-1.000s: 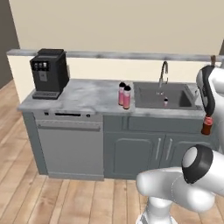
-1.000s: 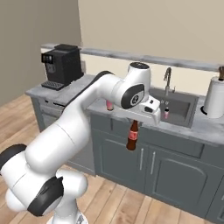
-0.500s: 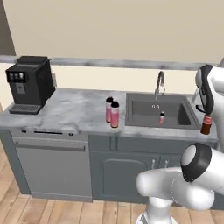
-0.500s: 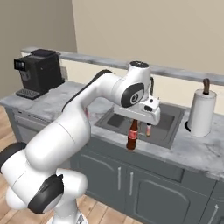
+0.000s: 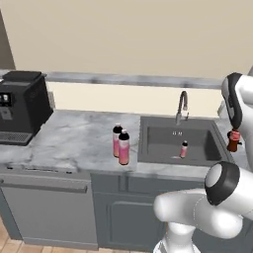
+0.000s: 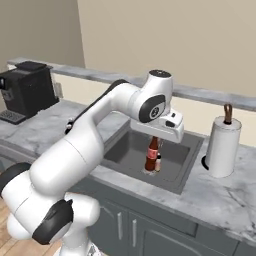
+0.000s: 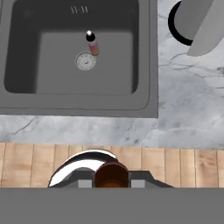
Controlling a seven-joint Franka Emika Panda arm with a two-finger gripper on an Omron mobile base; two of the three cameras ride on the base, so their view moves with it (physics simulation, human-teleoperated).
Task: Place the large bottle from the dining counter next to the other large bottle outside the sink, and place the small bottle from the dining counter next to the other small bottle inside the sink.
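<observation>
My gripper [image 6: 154, 138] is shut on the neck of the small bottle [image 6: 151, 157], dark brown with a red label, which hangs upright in the air by the sink [image 6: 118, 154]. In the left base view the gripper [image 5: 234, 132] and the brown bottle [image 5: 232, 142] sit off the sink's [image 5: 154, 147] right side. The brown bottle's top [image 7: 111, 174] shows between my gripper [image 7: 112, 182]. The other small bottle [image 7: 92, 43], pale pink with a dark cap, stands in the basin [image 7: 26, 57] beside the drain [image 7: 85, 61]. It also shows in both base views [image 5: 184, 148] [image 6: 158, 162].
Two large pink bottles [image 5: 117, 140] [image 5: 123, 147] stand together on the counter [image 5: 74, 143] left of the sink. A curved faucet [image 5: 182, 105] rises behind the basin. A paper towel roll [image 6: 222, 147] stands to its right and a black coffee machine [image 5: 21, 106] far left.
The whole picture has shifted: the base has driven right along the counter, so the sink is now in front. My gripper has stayed shut on the brown bottle.
</observation>
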